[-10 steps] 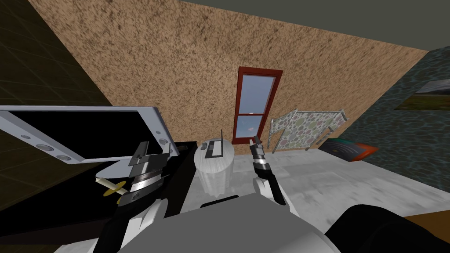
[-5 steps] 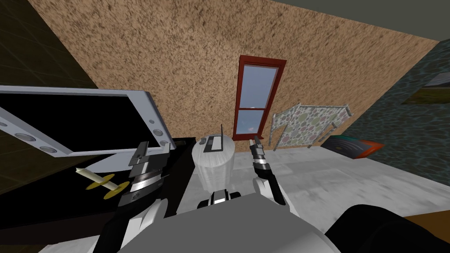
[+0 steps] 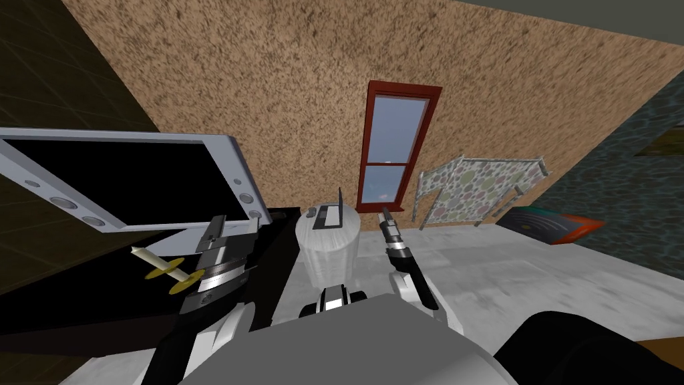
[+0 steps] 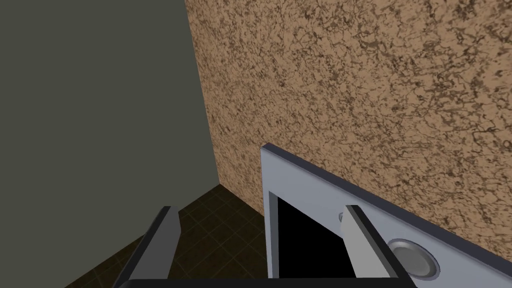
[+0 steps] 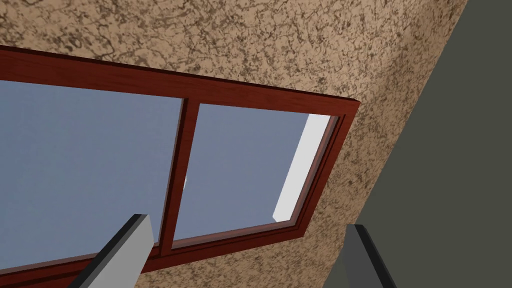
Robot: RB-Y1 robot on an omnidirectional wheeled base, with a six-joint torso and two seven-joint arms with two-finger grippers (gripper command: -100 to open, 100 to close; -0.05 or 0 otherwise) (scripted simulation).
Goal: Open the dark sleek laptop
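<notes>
**Laptop (image 3: 327,219) on the round table, both grippers away from it**

The laptop lies on top of a pale round table (image 3: 327,262), right in front of me, near the brown speckled wall (image 3: 280,100). Its flat part is dark with a pale keyboard area. A thin dark lid stands up along one edge of it. A small grey lump (image 3: 309,214) sits on the table just beside the laptop; I cannot tell what it is.

The right gripper (image 3: 385,214) is in the air beside the table, near the laptop but not touching it. It points up at the window (image 3: 394,154) with the red frame. Its fingers (image 5: 127,245) are spread apart and hold nothing.

The left gripper (image 3: 234,228) is well apart from the laptop, over a black stand (image 3: 274,267). It is close to the corner of a big TV (image 3: 242,180) with a silver frame and a black screen. Its fingers (image 4: 159,240) are spread apart too and hold nothing.

A pale stick with two yellow discs (image 3: 163,267) lies on the black stand near the left arm.
</notes>
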